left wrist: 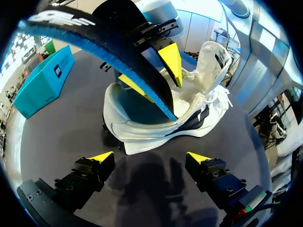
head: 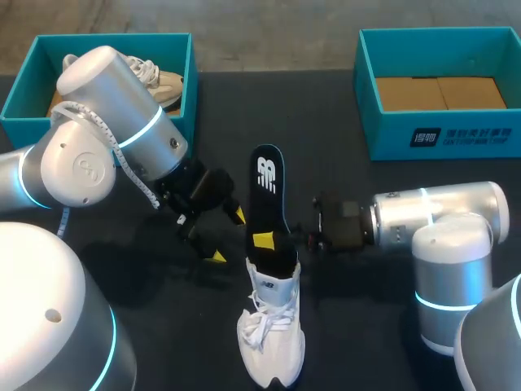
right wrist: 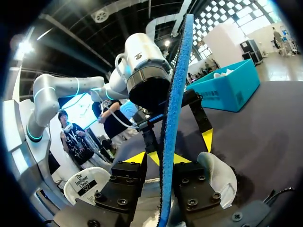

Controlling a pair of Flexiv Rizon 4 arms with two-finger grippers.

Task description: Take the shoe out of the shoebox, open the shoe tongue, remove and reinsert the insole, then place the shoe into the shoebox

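Observation:
A white shoe [head: 270, 338] lies on the black table, toe toward the front edge. A black insole [head: 267, 183] with a blue underside stands up out of its heel opening. My right gripper [head: 277, 240] comes in from the right and is shut on the insole's lower part. In the right wrist view the insole [right wrist: 173, 113] runs edge-on between the gripper's [right wrist: 158, 160] fingers [right wrist: 129, 160]. My left gripper [head: 228, 236] stands open just left of the insole, touching nothing. The left wrist view has the shoe [left wrist: 156, 120] ahead of that gripper [left wrist: 150, 158], under the insole [left wrist: 104, 40].
A teal shoebox [head: 192, 81] at the back left holds a second, beige shoe [head: 163, 81]. Another teal shoebox [head: 440, 134] at the back right has cardboard in its bottom. Bare table lies between the boxes and in front of the left arm.

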